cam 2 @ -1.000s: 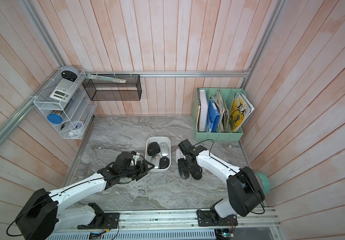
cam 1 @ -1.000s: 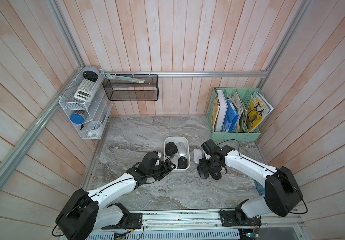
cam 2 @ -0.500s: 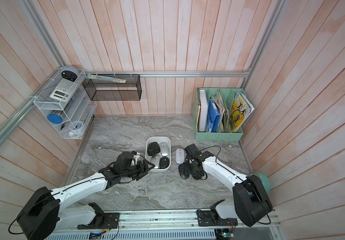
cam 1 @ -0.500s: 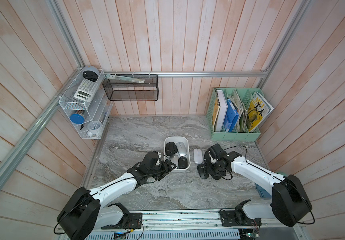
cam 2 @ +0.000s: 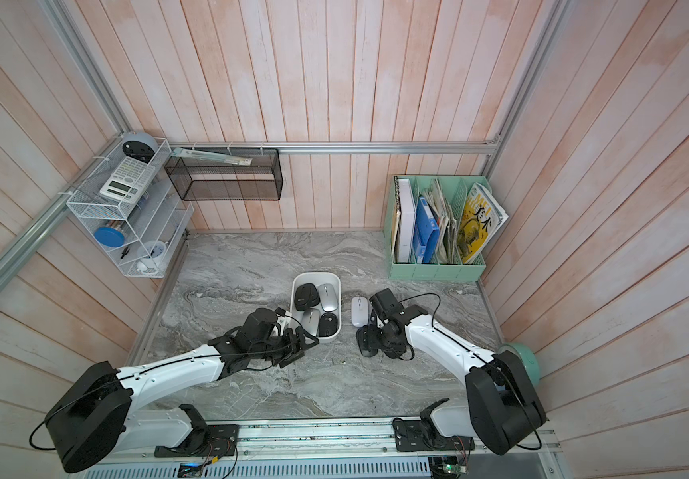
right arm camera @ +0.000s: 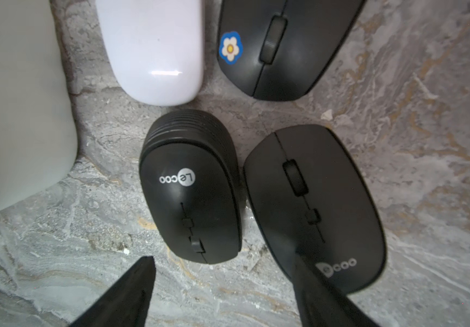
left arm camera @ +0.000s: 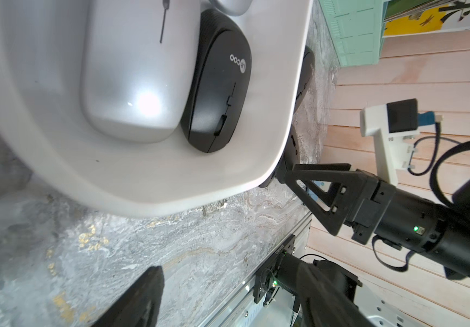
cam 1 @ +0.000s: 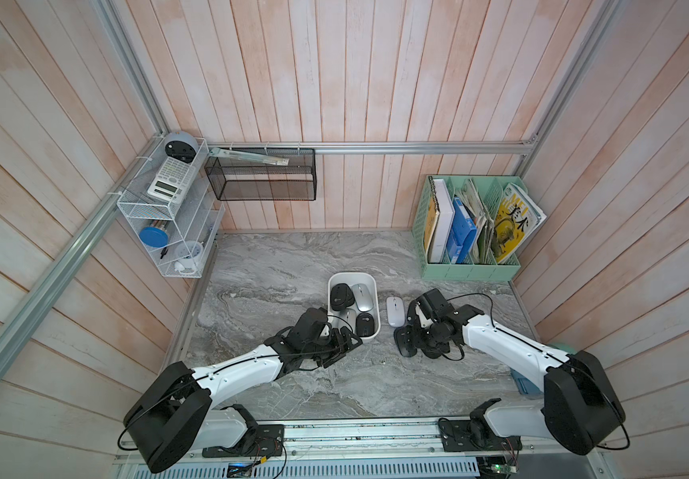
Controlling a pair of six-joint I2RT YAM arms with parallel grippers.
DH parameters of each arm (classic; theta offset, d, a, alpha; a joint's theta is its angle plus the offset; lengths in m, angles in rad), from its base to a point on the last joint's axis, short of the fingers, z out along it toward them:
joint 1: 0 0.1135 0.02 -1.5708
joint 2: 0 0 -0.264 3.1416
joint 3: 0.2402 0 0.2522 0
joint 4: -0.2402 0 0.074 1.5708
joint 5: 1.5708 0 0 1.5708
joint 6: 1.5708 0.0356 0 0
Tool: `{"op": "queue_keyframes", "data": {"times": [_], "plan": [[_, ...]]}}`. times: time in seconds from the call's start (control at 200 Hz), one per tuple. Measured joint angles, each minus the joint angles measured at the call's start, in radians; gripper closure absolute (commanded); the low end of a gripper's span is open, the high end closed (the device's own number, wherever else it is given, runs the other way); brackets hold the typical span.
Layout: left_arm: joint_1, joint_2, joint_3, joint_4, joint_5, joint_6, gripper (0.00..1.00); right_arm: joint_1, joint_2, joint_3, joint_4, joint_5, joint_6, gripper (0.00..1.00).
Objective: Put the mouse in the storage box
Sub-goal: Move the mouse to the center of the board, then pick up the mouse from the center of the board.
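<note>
Beside the smooth white plastic storage box [right arm camera: 16, 113], a glossy white mouse [right arm camera: 154, 51] and a matt black ridged mouse [right arm camera: 191, 192] lie on the grey, veined, stone-look bench [right arm camera: 426, 141].

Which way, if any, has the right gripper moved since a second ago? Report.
Yes: the right gripper pulled slightly away from the storage box, toward the robot's own right.

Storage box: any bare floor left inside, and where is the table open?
The storage box is crowded: four mice fill it. Right of it the white mouse and three black mice crowd the right gripper. Free: the table between box, wire rack and back wall, and the front strip along the rail.
</note>
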Motion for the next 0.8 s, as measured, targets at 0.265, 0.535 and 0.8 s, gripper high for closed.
{"op": "queue_keyframes", "data": {"times": [0.265,0.535,0.8], "plan": [[0.000,-0.029,-0.047,0.019,0.001,-0.013,0.20,0.001,0.118,0.052,0.044,-0.017,-0.066,0.14],[-0.001,-0.062,-0.051,0.016,0.000,-0.013,0.20,0.010,0.193,0.094,0.042,-0.016,-0.097,0.14],[-0.001,-0.071,-0.061,0.017,-0.003,-0.014,0.20,0.086,0.232,0.101,0.042,0.000,-0.095,0.23]]}}
